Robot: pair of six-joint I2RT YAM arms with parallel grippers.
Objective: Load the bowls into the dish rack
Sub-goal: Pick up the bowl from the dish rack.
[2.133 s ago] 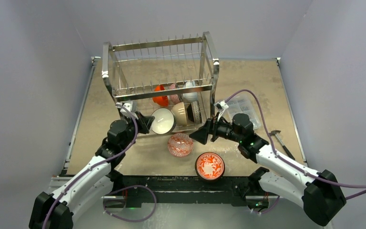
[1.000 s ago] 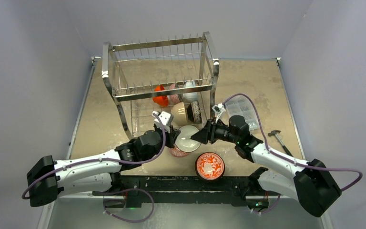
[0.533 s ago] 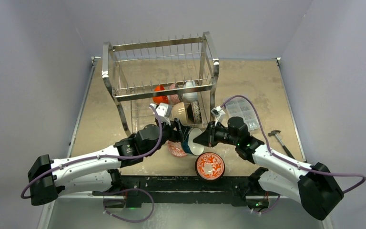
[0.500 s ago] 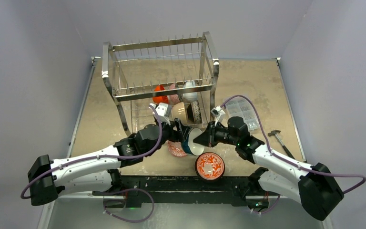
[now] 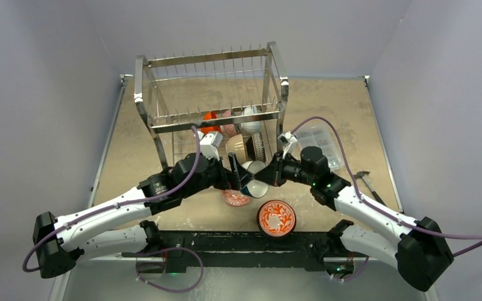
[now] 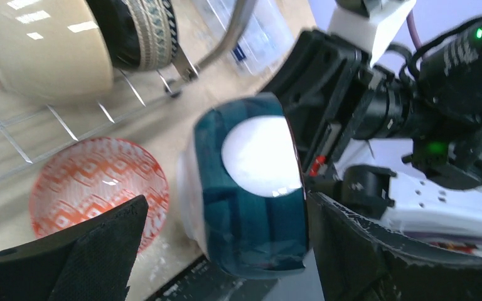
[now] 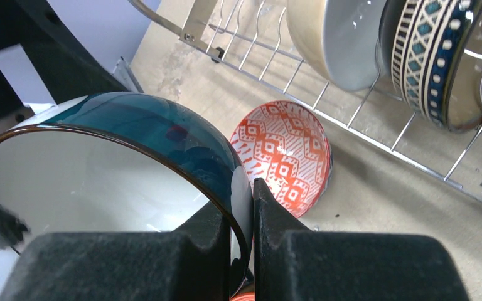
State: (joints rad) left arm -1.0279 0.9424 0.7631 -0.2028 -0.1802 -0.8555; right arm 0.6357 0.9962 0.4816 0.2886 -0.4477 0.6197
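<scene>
The teal bowl (image 5: 255, 179) hangs tipped on its side just in front of the dish rack's (image 5: 210, 119) lower shelf, clear of the table (image 5: 345, 106). The right gripper (image 5: 268, 177) pinches its rim.

The right wrist view shows that grip closely: two black fingers (image 7: 213, 232) squeeze the thin, brown-edged rim, one inside and one outside. It also shows the glossy white interior.

The left wrist view shows the other side: a dark blue-green glazed wall and a round white foot. There the left gripper (image 6: 226, 207) stands spread wide, its textured pads either side of the bowl.

Below the rack's front edge, a red-and-white patterned bowl (image 5: 235, 198) stands upright on the table. A smooth tan bowl (image 7: 332, 37) and a banded bowl (image 7: 439, 56) stand on edge in the shiny wire slots.
</scene>
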